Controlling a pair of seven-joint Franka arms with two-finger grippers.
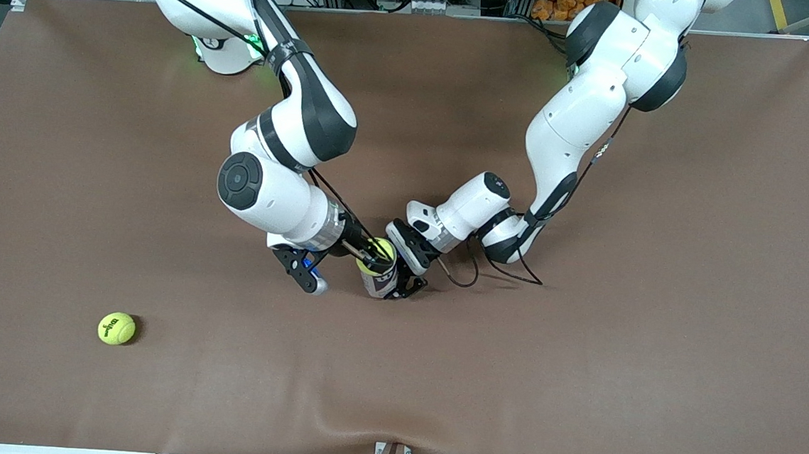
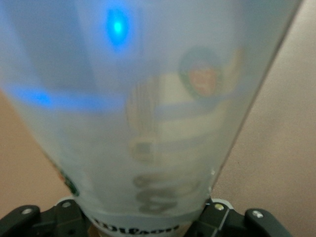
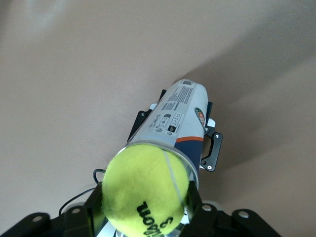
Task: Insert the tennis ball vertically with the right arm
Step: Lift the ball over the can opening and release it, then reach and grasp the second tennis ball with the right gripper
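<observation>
Reaching down, right pincer (image 3: 143, 210) gripping tennis ball (image 3: 146, 190) at can (image 3: 175, 121) mouth, left pincer (image 2: 143, 217) clamping can.

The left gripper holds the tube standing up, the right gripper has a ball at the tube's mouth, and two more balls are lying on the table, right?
Not quite. Only one spare tennis ball lies on the table, as the front view shows. The rest holds: the left gripper grips the upright tube, and the right gripper has a ball at its mouth.
</observation>
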